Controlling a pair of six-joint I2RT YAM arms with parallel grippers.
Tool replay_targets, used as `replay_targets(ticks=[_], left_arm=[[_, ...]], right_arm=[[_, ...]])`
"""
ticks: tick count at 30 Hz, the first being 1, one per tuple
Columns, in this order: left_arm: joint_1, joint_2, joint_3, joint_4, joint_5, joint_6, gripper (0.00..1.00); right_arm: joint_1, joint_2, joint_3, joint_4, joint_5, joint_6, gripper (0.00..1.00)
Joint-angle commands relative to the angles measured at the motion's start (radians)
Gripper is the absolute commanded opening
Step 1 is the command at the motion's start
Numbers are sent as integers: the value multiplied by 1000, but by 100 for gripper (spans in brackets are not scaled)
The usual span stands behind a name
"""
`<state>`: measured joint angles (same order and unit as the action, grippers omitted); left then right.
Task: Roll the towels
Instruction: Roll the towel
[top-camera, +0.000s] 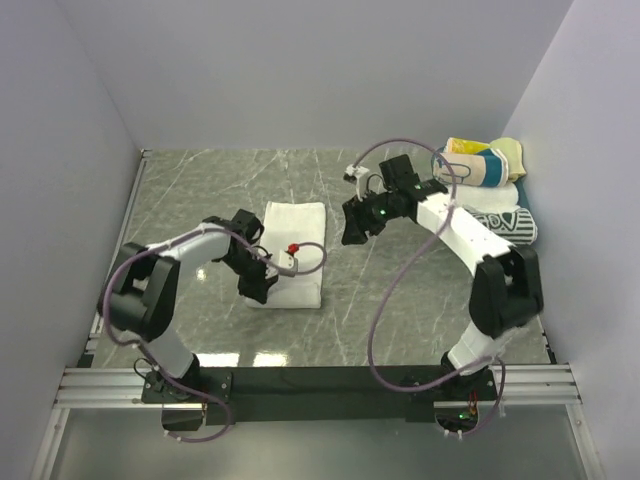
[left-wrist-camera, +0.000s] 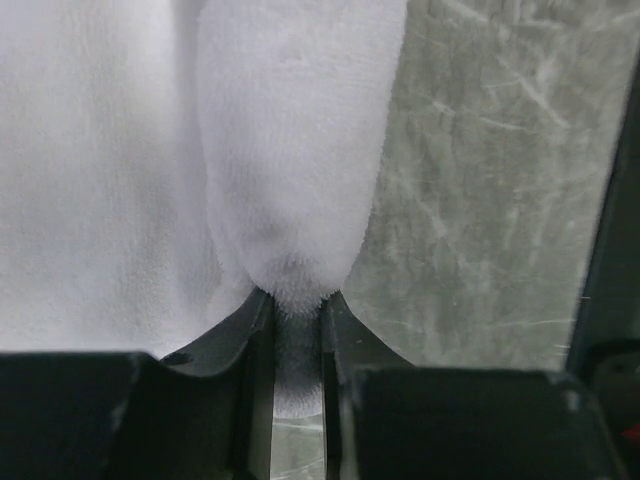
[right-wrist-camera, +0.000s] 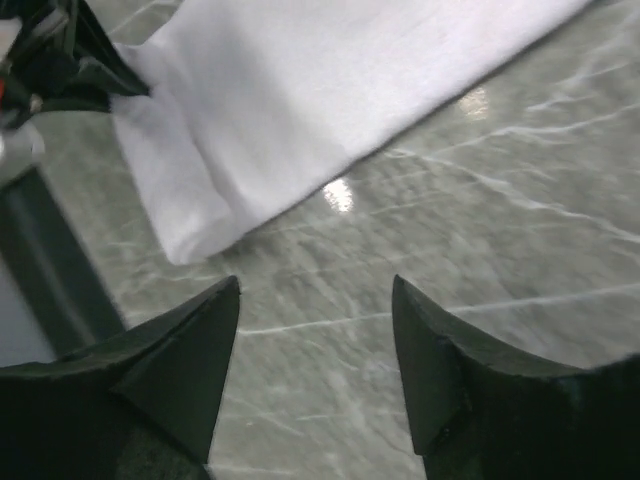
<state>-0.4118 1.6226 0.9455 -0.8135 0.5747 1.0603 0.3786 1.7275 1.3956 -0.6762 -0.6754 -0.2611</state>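
The two dark fingers (left-wrist-camera: 240, 335) of the left gripper (left-wrist-camera: 297, 310) are clenched on a soft fold of the white towel (top-camera: 297, 232). In the left wrist view, the cloth is squeezed thin between them and bulges out just beyond their tips. We see this grasp at the near left corner of the towel, where the edge is lifted into a thick lip. The rest of the towel lies flat on the table (top-camera: 400, 300), with its long side running from near to far. The left arm reaches to it from the left side.

The fingers (right-wrist-camera: 190, 350) of the right gripper (right-wrist-camera: 315, 285) are released and stand well apart. Between them we see only the grey marbled surface, and they touch no cloth. This gripper hangs over the table just to the right of the white towel, near its far half, and its camera looks toward the corner that the other gripper pinches.

At the far right corner of the table, well apart from both grippers, rolled towels lie close together against the wall. The striped towel (top-camera: 480, 165), in yellow, teal and white, is the farthest. The printed towel (top-camera: 505, 224), white with dark marks, is the nearest. Between them we see some white cloth, but we cannot tell if it is a separate roll.
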Motion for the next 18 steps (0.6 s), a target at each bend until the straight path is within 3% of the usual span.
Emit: replay_targets(ticks=[1, 9, 12, 15, 18], left_arm=[[48, 176, 39, -202, -4, 4, 4], [74, 410, 341, -332, 27, -32, 5], [74, 474, 430, -381, 27, -46, 6], [74, 528, 489, -412, 19, -65, 6], [77, 577, 513, -421, 17, -88, 8]], right_arm=[[0, -127, -131, 127, 128, -50, 66], [43, -432, -371, 233, 192, -110, 51], [147, -445, -385, 225, 232, -168, 49], [273, -411, -376, 231, 298, -213, 57], [396, -269, -319, 233, 365, -237, 67]])
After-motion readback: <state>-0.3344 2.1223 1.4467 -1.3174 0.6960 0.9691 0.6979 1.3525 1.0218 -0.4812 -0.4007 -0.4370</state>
